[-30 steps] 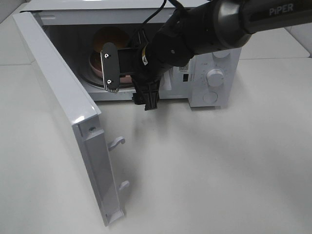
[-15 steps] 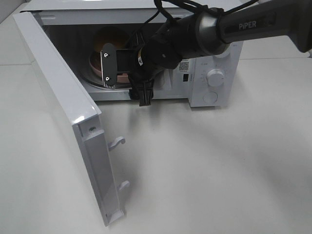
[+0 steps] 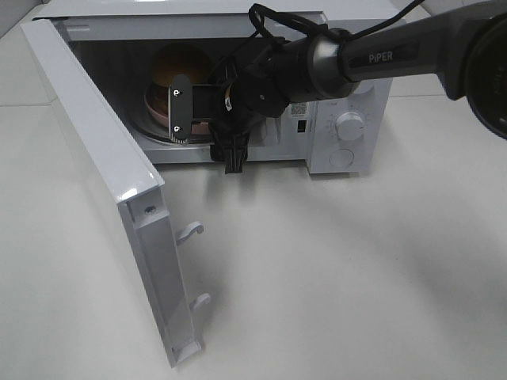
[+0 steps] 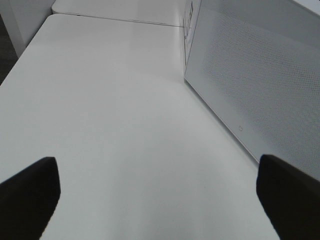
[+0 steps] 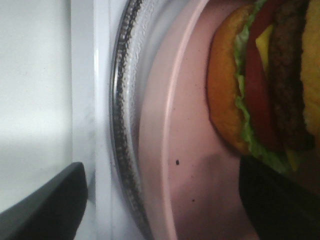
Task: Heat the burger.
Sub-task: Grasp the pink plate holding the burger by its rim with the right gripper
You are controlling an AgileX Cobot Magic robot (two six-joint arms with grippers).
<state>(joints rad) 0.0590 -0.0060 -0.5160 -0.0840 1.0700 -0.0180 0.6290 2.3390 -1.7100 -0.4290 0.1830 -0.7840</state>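
A: Where does your right claw stand, and where is the burger?

B: Your right claw sits in the mouth of the microwave, turned on its side, its jaws apart with the plate's rim between them; the burger stands just ahead of it on the pink plate, which rests on the glass turntable inside the cavity; your wrist view shows the lettuce, tomato, patty and cheese close in front of the fingertips.

A: So what can go wrong for you from here?

B: Chiefly the way out, I judge; one finger lies beside the plate's rim and the other close to the burger's lower bun; whether either touches, the views do not show; pull back crooked and you may drag the plate off the turntable's middle or topple the tall stack.

A: And the door?

B: It stands wide open on the claw's near side, latch hooks out; swing it while your arm is in the opening and it strikes the arm; leave the plate off-centre and it may foul the turning.

A: The left claw?

B: Spread wide, empty, over the bare white table behind the open door, well away from the burger; no hazard there.
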